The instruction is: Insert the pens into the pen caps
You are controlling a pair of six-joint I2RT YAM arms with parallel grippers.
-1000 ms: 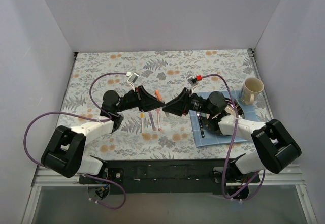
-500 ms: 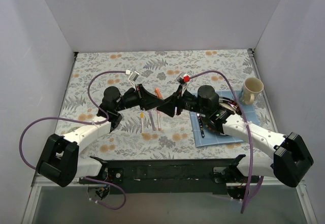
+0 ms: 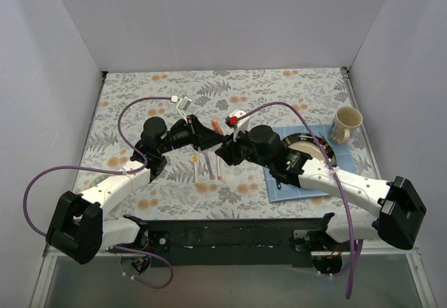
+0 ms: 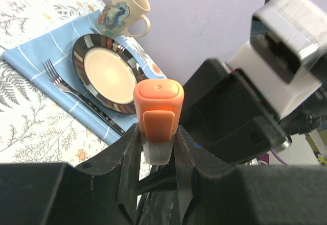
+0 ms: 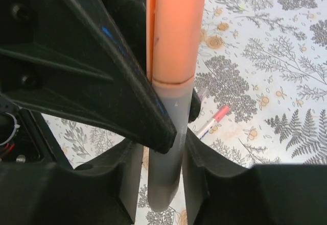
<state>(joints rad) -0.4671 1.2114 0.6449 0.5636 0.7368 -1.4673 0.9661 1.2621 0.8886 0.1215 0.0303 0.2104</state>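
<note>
Left gripper (image 4: 157,146) is pinching the pen (image 5: 168,118) at the middle of the top view, its fingers pressing in from both sides just under the orange cap (image 4: 158,100). Right gripper (image 5: 164,158) is clamping the same whitish barrel lower down. Over the last second the right gripper has been turning almost in place, and the two grippers are now meeting nose to nose. The cap is sitting flush on the barrel, so this pen is looking finished. Other pens (image 3: 209,165) are lying just below the grippers, too small to tell whether they are capped.
</note>
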